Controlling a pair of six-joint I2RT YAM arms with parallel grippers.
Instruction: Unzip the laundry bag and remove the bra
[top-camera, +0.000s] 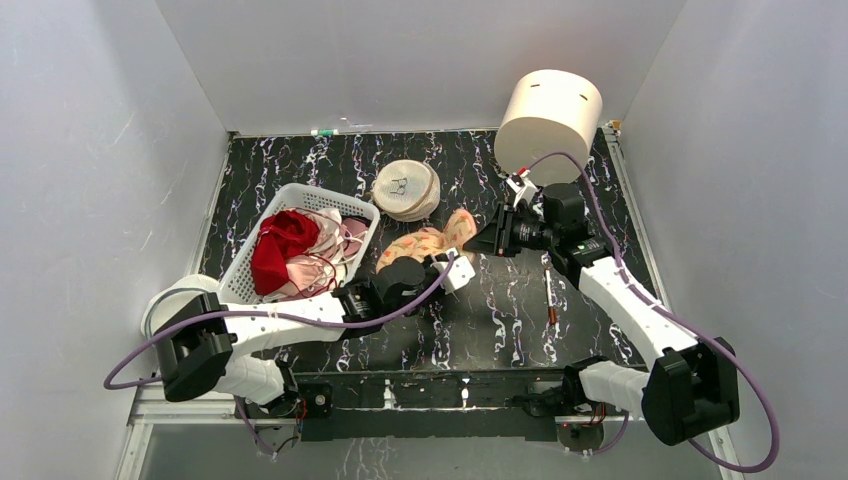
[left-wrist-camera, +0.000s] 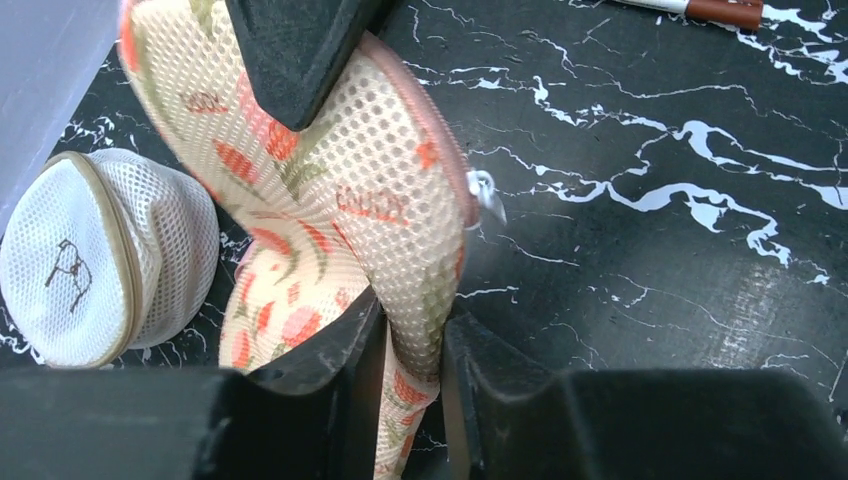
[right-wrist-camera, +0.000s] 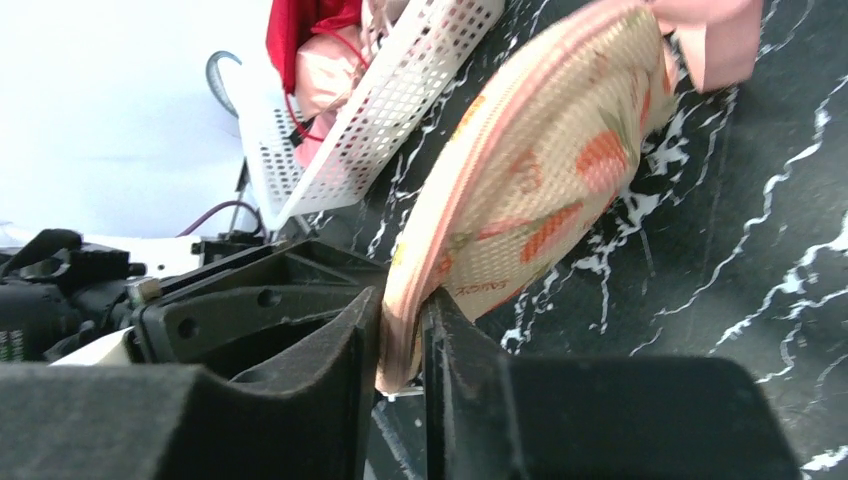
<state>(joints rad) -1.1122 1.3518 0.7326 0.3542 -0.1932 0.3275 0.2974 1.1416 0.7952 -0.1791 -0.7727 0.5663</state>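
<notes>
The laundry bag (top-camera: 432, 240), peach-cream mesh with an orange-red leaf print and pink trim, is held between both grippers just above the table's middle. My left gripper (top-camera: 415, 258) is shut on its near end; in the left wrist view (left-wrist-camera: 412, 350) the mesh is folded between the fingers. The zip pull (left-wrist-camera: 487, 195) sticks out at the bag's right edge. My right gripper (top-camera: 480, 238) is shut on the far end's pink edge, as the right wrist view (right-wrist-camera: 402, 340) shows. The bag (right-wrist-camera: 540, 170) looks closed. The bra is hidden.
A white basket (top-camera: 250, 262) with red and pink clothes stands at the left. A round cream mesh disc (top-camera: 406, 189) lies behind the bag. A white cylinder (top-camera: 548, 110) stands at the back right. A brown pen (top-camera: 550, 295) lies by the right arm.
</notes>
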